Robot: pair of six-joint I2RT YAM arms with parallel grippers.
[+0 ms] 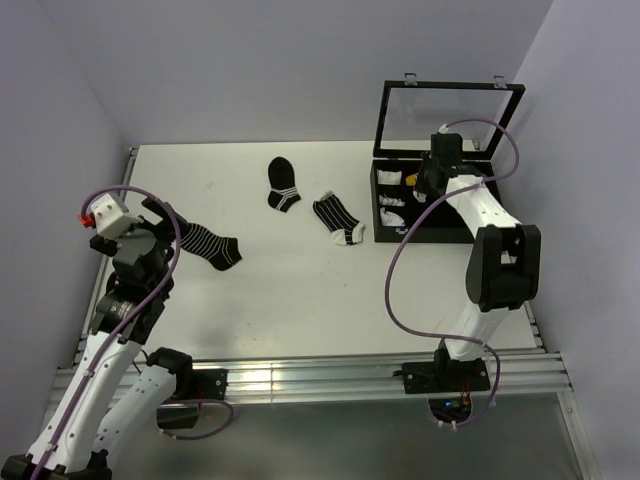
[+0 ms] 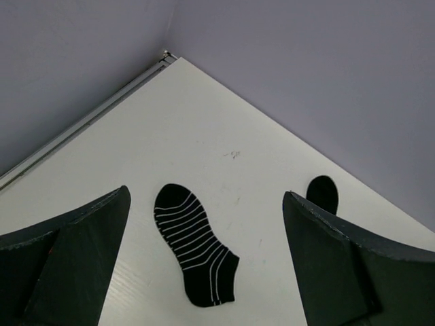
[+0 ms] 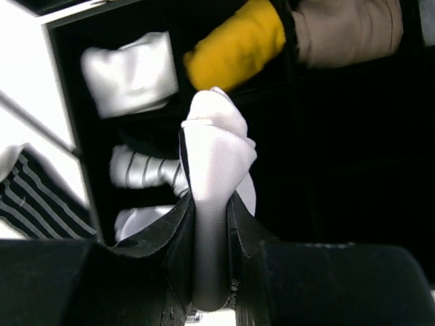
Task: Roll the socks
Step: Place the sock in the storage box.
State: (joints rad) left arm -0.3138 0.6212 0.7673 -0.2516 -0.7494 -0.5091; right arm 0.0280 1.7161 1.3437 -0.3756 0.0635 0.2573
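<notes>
1. Top view: a black box (image 1: 420, 237) with its clear lid (image 1: 450, 120) standing up sits on the right part of the table (image 1: 300, 300). The right gripper (image 1: 432, 178) hangs over the box's left compartments.
2. Top view: the black sock with a white toe (image 1: 338, 219) lies flat on the table just left of the box. A black sock with white bands (image 1: 282, 186) lies farther left of the box. A thin-striped black sock (image 1: 207, 243) lies farther left again, near the left gripper (image 1: 165, 232).
3. Left wrist view: the left gripper (image 2: 207, 195) has its fingers (image 2: 75, 258) spread wide apart with nothing held. The thin-striped black sock (image 2: 194, 251) lies flat on the table (image 2: 170, 136) between them. The end of the black sock with white bands (image 2: 321, 193) peeks past the right finger.
4. Right wrist view: the right gripper (image 3: 211, 210) is clamped on a white sock bundle (image 3: 214, 156), pinched upright with a dark edge along its left side, above the inside of the box (image 3: 68, 122). Beyond it the compartments hold a white roll (image 3: 129, 71), a yellow roll (image 3: 234, 51), a beige roll (image 3: 346, 30) and a striped roll (image 3: 146, 170). Left of the box wall, the black sock with a white toe (image 3: 41, 200) lies on the table.
</notes>
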